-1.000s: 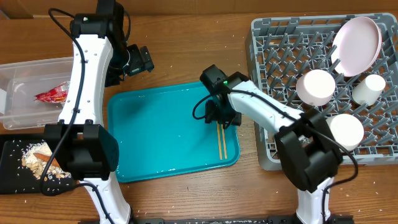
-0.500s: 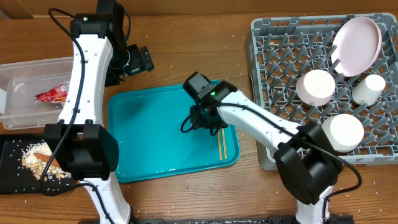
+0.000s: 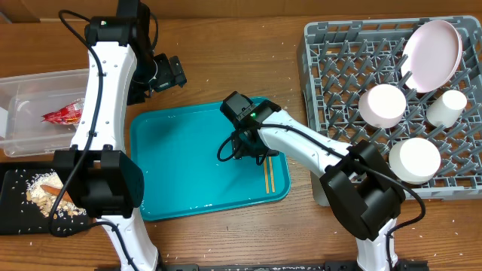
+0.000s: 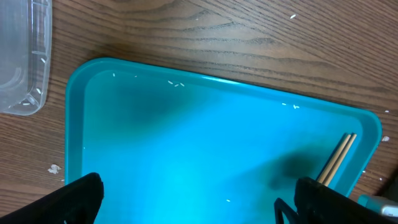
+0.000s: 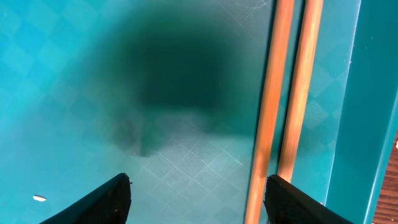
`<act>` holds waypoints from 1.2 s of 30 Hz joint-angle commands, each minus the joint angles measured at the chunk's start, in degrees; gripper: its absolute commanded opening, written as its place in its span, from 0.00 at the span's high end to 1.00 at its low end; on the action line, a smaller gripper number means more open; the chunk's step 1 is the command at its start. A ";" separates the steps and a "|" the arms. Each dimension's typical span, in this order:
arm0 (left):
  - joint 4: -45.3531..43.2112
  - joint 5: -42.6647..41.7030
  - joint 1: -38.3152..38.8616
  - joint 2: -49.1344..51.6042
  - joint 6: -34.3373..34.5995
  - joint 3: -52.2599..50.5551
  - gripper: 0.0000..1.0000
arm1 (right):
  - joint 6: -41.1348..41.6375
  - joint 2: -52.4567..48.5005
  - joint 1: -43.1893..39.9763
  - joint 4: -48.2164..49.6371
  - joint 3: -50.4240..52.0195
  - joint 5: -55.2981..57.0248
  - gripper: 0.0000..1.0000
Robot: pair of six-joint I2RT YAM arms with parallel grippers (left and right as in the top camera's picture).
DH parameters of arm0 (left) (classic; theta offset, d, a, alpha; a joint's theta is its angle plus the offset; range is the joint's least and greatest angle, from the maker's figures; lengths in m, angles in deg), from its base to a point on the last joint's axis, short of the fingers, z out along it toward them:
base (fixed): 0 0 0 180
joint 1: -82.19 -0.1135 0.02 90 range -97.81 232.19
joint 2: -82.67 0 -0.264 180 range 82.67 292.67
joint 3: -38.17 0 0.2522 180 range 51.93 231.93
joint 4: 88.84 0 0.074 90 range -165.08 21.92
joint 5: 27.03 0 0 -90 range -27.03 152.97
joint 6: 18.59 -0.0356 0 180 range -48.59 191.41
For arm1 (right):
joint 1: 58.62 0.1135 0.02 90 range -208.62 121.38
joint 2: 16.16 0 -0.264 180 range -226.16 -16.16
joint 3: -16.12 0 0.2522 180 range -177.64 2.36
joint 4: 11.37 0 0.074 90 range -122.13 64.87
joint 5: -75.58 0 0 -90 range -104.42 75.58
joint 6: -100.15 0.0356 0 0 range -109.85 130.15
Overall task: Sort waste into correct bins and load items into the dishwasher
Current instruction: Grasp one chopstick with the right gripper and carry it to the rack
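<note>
Two wooden chopsticks (image 3: 267,173) lie side by side along the right edge of the teal tray (image 3: 188,173). My right gripper (image 3: 247,143) hovers low over the tray at their upper end, open. In the right wrist view the chopsticks (image 5: 277,93) run past the right finger, the left stick just inside it, and nothing is gripped between the jaws of the right gripper (image 5: 199,199). My left gripper (image 3: 169,73) is raised beyond the tray's top left corner. In its wrist view the left gripper (image 4: 199,202) is wide open and holds nothing, with the chopsticks (image 4: 336,158) at lower right.
The grey dish rack (image 3: 312,45) at right holds a pink plate (image 3: 431,45), two white bowls (image 3: 382,104) (image 3: 419,159) and a small cup (image 3: 446,107). The clear tub (image 3: 22,120) at left holds a red wrapper (image 3: 64,113). The black tray (image 3: 11,203) holds food scraps (image 3: 45,197).
My right gripper has shifted a little left near the chopsticks' upper end, and its jaws have opened slightly. The left arm has not moved.
</note>
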 commanded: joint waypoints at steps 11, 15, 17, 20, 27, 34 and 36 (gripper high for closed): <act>-0.04 -0.42 0.39 -0.63 0.81 -0.48 0.00 | -0.87 -1.64 -0.20 1.22 0.15 2.08 0.30; -0.04 -0.42 0.39 -0.63 0.81 -0.48 0.00 | -0.87 -1.79 -0.22 1.64 0.24 2.08 0.30; -0.04 -0.42 0.42 -0.63 0.81 -0.48 0.00 | -0.87 -2.19 -0.20 1.66 0.24 2.08 0.30; -0.04 -0.42 0.39 -0.63 0.81 -0.48 0.00 | -0.85 -3.17 -0.22 1.88 0.24 2.05 0.30; -0.04 -0.39 0.39 -0.63 0.81 -0.48 0.00 | -0.85 -4.20 -0.22 2.03 0.22 1.62 0.41; -0.04 -0.42 0.39 -0.63 0.81 -0.48 0.00 | -0.61 -4.13 -0.22 -0.96 -1.84 1.60 0.96; -0.04 -0.42 0.39 -0.63 0.81 -0.48 0.00 | 0.66 -3.78 -0.22 -3.41 -3.96 1.66 0.96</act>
